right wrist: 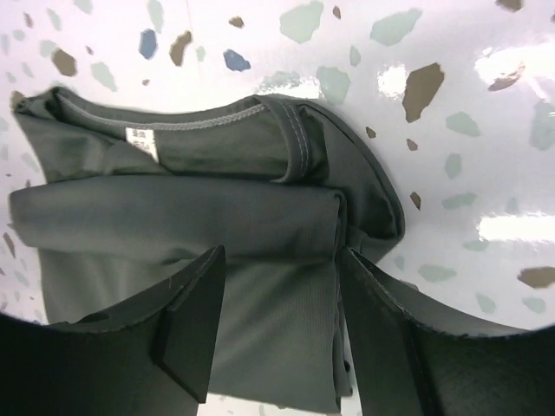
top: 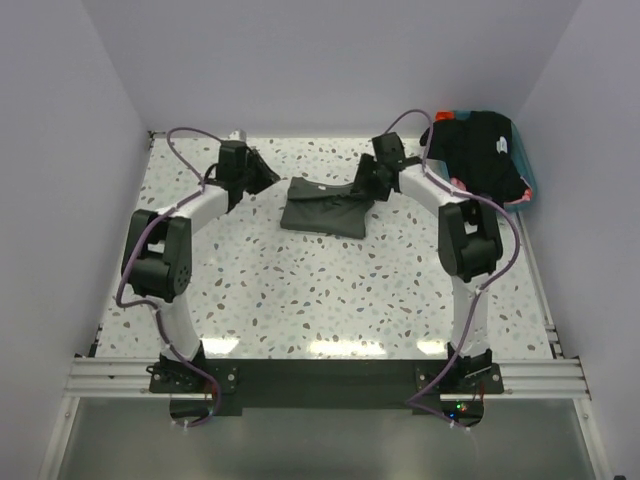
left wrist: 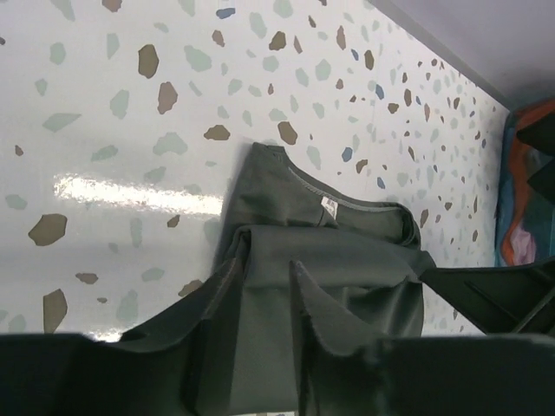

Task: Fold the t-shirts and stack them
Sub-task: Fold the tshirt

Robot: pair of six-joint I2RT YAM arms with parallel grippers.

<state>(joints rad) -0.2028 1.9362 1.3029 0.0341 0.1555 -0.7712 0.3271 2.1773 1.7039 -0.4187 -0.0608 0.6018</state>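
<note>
- The olive shirt (top: 322, 208) lies folded on the table (top: 300, 300), at the far middle, between the two arms.
- The left gripper (left wrist: 267, 325) is at its left edge, fingers apart. The right gripper (right wrist: 277, 329) is over its right edge, fingers wide apart. Neither holds anything.
- Whether the left tips touch the cloth, I cannot tell well.
- The cloth looks soft, light and limp, so the layers may slide or unfold if only the top one is lifted.
- The best hold, I think, is the thick folded edge, pinching all layers on both sides.
- The black shirts (top: 480, 150) lie in the tub (top: 527, 185), in the far right corner.
</note>
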